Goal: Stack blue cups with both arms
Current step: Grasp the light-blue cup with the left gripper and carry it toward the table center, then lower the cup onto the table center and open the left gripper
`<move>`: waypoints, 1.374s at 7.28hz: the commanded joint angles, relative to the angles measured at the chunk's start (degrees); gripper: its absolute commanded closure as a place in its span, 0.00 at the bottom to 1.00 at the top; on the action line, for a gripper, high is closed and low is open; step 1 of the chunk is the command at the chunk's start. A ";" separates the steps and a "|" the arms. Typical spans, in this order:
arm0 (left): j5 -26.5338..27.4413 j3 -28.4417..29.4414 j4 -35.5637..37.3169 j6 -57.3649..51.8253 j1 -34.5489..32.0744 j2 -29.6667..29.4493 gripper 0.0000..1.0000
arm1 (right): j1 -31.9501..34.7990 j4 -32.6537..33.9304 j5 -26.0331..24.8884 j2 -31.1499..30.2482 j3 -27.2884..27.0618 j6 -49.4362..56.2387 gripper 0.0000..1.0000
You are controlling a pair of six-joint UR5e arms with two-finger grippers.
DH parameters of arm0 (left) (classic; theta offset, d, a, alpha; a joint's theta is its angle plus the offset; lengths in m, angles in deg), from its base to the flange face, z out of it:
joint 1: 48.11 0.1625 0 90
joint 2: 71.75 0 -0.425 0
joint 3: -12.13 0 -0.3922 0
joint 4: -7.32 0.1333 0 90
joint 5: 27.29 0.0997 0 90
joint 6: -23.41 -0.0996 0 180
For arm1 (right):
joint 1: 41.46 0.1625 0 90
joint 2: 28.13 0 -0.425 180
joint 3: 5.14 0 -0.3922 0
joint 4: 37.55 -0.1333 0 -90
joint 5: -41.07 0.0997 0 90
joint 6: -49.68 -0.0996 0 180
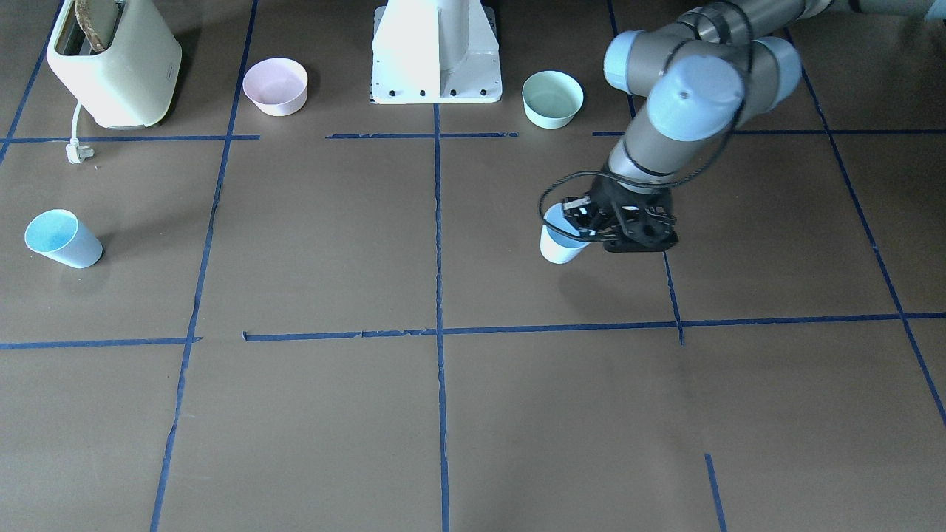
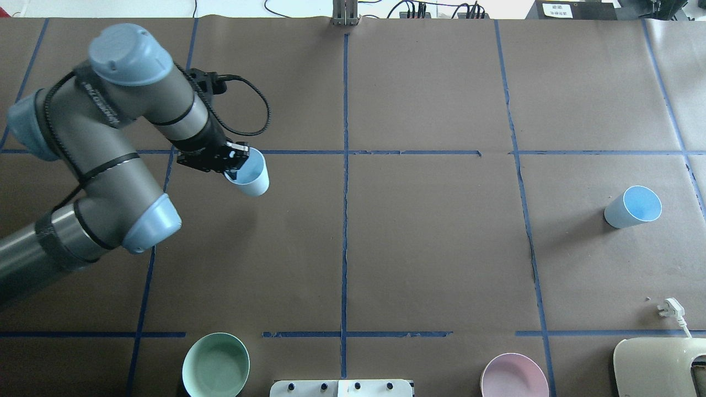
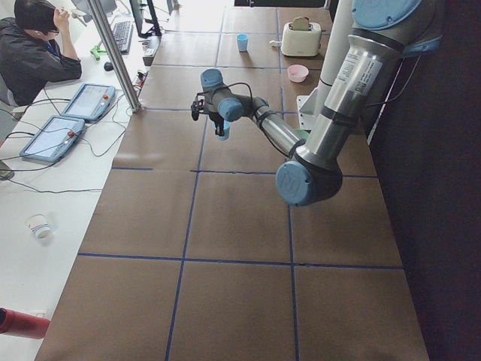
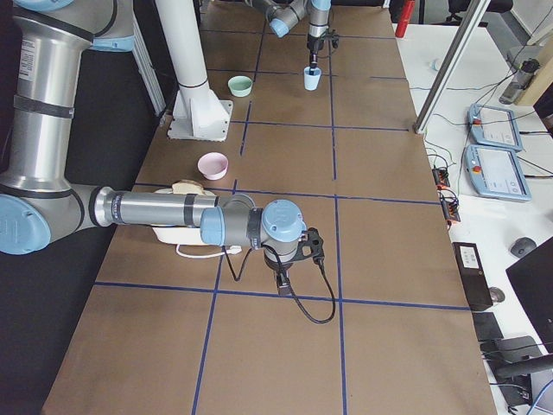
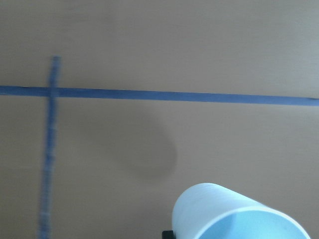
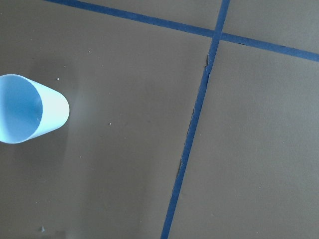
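Pale-blue tapered plastic cup, pinched at its rim by the left hand above the worktop's left half, risked slipping or tilting in so thin a hold; matching pale-blue cup stood near the right edge; right hand, empty, whether open or closed could not be told.

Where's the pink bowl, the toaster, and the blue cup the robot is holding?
pink bowl (image 1: 275, 83): front-facing view, on its inside bottom.
toaster (image 1: 126, 81): front-facing view, on its cream side wall.
held blue cup (image 2: 251, 172): overhead view, on its bright blue inside.

Bright, even light; soft shadows; blurry left wrist view.
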 commanded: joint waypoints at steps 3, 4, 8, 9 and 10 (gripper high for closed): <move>12.34 11.89 -4.14 12.61 10.89 -13.06 1.00 | 0.00 -0.71 -0.06 -0.04 0.29 -0.14 0.00; 12.36 12.69 -5.13 12.62 11.08 -12.89 1.00 | 0.00 -0.71 -0.06 -0.04 0.29 -0.14 0.00; 12.79 13.05 -5.22 11.92 11.08 -12.10 0.24 | 0.00 -0.71 -0.05 -0.04 0.29 -0.14 0.00; 12.80 12.88 -5.14 11.13 11.08 -11.92 0.00 | 0.00 -0.89 -0.06 -0.04 0.20 -0.14 0.00; 12.62 11.22 -4.44 10.51 10.73 -11.92 0.00 | -0.08 -1.41 -0.06 0.48 -0.32 0.03 0.00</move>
